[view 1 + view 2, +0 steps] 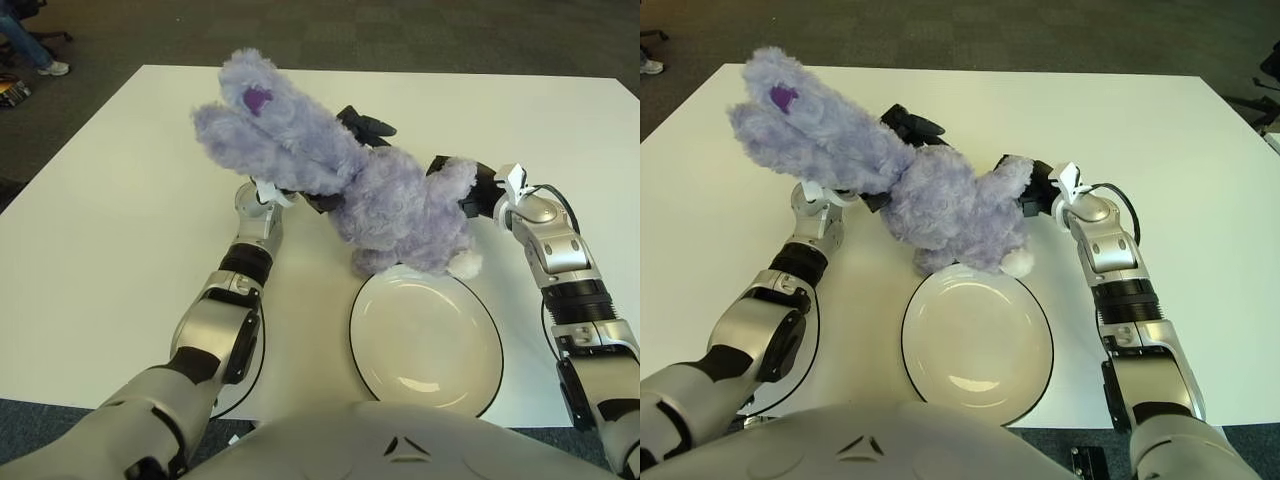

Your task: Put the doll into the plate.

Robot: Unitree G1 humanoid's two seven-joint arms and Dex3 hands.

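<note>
Doll, gripped by fingers of both your left hand and right hand, hangs just above-left of plate, long axis upper-left to lower-right.

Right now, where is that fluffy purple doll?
The doll is held up over the middle of the table between the left hand and right hand, its lower end just above the plate's far rim.
</note>
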